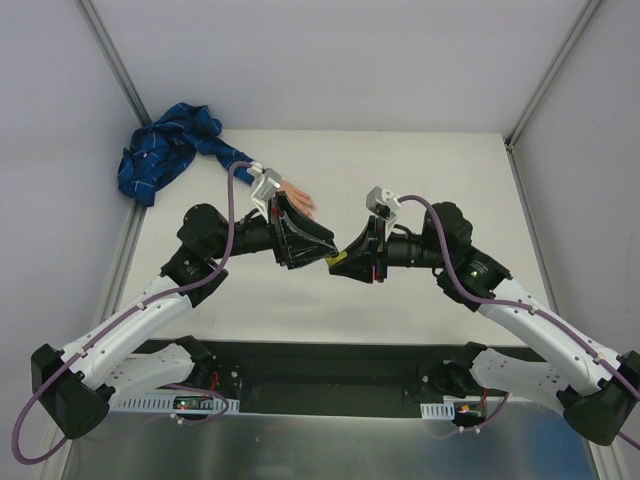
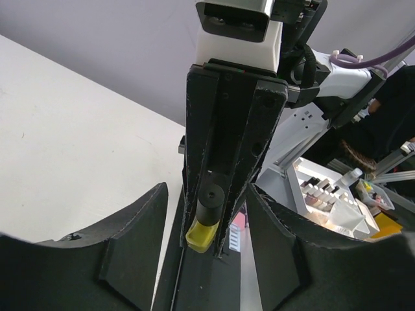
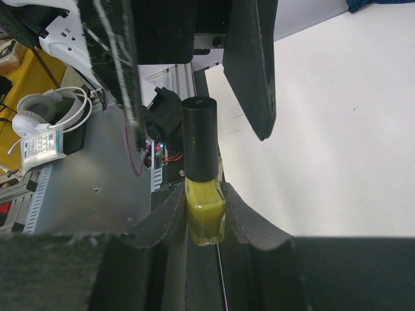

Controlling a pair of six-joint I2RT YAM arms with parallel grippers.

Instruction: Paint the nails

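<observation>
Between the table's [image 1: 420,170] side edges, right gripper [image 1: 345,265] clamps the bottle [image 3: 205,217]; left gripper [image 1: 318,250] holds fingers [image 3: 253,65] apart around the cap [image 3: 199,139]. Looks like uncapping: next, pinch and twist.

Bottle [image 3: 205,206] in R tool [image 1: 345,262], L tool [image 1: 318,248] opp.; mannequin hand [image 1: 300,197] behind L.

The nails [image 1: 311,206] are tiny pinkish-red tips on a small flesh-coloured mannequin hand [image 1: 299,195] - way too small in the top view to say anything abt polish on them tbh. The hand lies on the white table [image 1: 420,160], left of centre, fingers fanned a bit & pointing right. Behind it the blue plaid sleeve [image 1: 165,150] trails off to the far-left corner - all bunched up there.
</observation>
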